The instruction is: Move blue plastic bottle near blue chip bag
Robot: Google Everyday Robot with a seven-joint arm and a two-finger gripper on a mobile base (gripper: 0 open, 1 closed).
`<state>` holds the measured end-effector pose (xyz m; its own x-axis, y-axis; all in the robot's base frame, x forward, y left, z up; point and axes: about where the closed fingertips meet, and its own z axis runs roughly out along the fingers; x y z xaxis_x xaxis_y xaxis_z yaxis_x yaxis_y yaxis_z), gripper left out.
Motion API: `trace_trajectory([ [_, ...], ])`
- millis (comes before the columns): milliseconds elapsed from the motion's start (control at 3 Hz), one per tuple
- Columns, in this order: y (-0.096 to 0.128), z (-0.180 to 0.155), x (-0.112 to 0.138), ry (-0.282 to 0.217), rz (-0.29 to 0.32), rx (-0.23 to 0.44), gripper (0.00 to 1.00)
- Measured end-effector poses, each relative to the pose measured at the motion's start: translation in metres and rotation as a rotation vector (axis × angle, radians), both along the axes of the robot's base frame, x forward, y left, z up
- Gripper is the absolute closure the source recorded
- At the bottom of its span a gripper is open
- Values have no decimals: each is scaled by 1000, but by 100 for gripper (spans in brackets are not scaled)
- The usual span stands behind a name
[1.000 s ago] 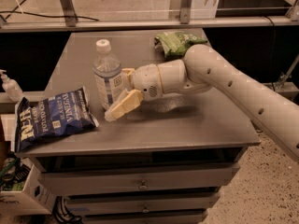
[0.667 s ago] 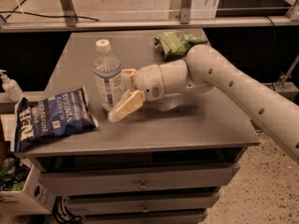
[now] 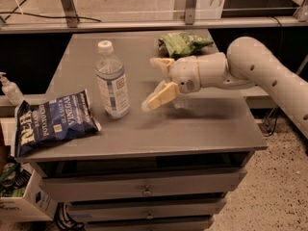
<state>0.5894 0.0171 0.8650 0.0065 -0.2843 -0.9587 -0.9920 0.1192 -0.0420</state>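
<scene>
We see a grey table (image 3: 207, 129) carrying the blue plastic bottle (image 3: 112, 83) upright left of centre, the blue chip bag (image 3: 50, 124) flat at its front left corner, and a green snack bag (image 3: 183, 42) at the back. The claw (image 3: 151, 83) hovers spread over its middle.

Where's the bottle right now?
In the camera view the bottle stands upright on the left half of the table, just right of the chip bag; the open claw hangs to its right, not touching it.

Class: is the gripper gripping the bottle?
No: the gripper hangs open to the right of the upright bottle, with a clear gap between them.
</scene>
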Motion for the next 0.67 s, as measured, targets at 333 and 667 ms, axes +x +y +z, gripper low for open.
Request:
trace_trajectory([
  [333,-44,11,23,-27,-141,45,0],
  [667,-49,12,27,-31,-161,50,0],
])
